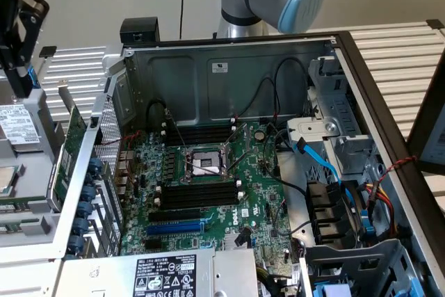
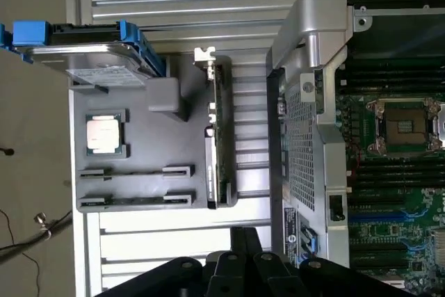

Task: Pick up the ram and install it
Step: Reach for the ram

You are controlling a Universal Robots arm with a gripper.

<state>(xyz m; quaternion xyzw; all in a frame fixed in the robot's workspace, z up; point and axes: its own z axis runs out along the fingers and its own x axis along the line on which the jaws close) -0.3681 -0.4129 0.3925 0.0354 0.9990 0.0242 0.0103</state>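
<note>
My black gripper (image 1: 19, 67) hangs high at the exterior view's left, over a grey parts tray (image 1: 28, 238) outside the open computer case. In the wrist view its fingertips (image 2: 245, 238) meet with nothing between them. On the tray (image 2: 146, 137) lie two long narrow holders (image 2: 135, 172), and I cannot tell whether a ram stick stands in them. The motherboard (image 1: 208, 193) has long black memory slots (image 1: 201, 196) on both sides of the open CPU socket (image 1: 205, 165). These slots (image 2: 379, 172) look empty.
The tray also carries a hard drive with blue rails (image 2: 104, 57), a loose CPU (image 2: 106, 133) and a green card with a metal bracket (image 2: 221, 137) standing on edge. The case's perforated side wall (image 1: 104, 165) rises between tray and motherboard. Cables and blue connectors (image 1: 327, 165) crowd the case's right side.
</note>
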